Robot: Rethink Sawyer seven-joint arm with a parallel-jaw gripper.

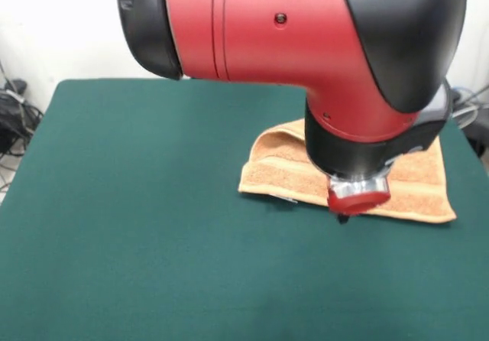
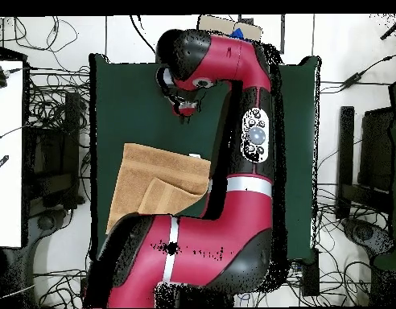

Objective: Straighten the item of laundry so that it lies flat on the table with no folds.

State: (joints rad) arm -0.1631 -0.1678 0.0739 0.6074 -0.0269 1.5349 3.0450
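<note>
The item of laundry is an orange-tan towel on the right half of the green table. Its left end is doubled over into a raised ridge, and a small white tag shows at its near edge. In the overhead view the towel lies near the table's left side, with one corner flap folded onto it; the arm hides its bottom part. My gripper hangs at the towel's near edge below a red flange. The overhead view shows the gripper over green cloth just beyond the towel. Only a small dark tip shows.
The bulky red and black arm fills the top of the front view and hides the middle of the towel. Tangled cables lie on the floor around the table. A white desk stands at the left and dark equipment at the right.
</note>
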